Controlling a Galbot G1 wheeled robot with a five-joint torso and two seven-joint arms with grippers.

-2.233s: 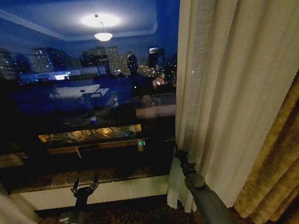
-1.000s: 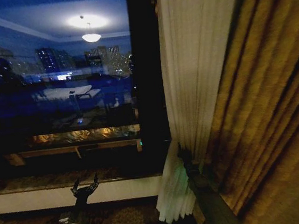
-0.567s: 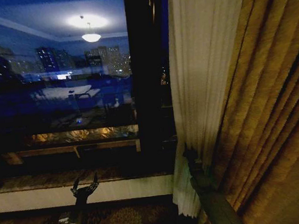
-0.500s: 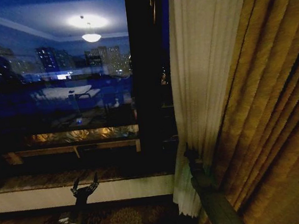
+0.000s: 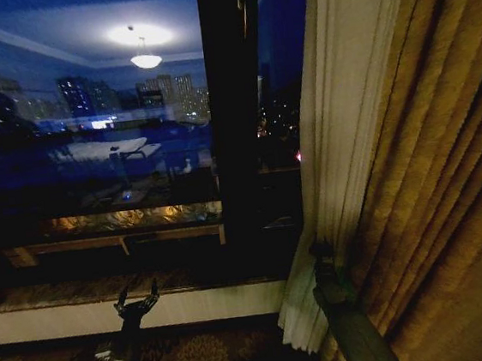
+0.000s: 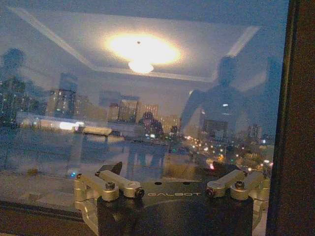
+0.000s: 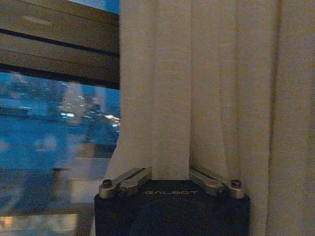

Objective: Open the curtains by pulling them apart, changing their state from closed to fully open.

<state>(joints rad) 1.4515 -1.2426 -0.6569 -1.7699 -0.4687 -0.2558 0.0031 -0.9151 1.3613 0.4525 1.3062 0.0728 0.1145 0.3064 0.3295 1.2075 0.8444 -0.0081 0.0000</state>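
A: Night window (image 5: 91, 144) is reflecting a ceiling lamp; a gold drape (image 5: 451, 210) is hanging at the right.

B: The curtain (image 5: 340, 136) is bunching beside it, looking light and limp. The right gripper (image 7: 171, 173) is pinching a pleat low down. The left gripper (image 6: 170, 189) is idling, fingers spread. "GALBOT" is showing on both.

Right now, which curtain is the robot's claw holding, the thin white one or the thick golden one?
The thin, see-through cream-white curtain. The right gripper pinches a fold of it, while the thick golden-brown drape hangs untouched beside it.
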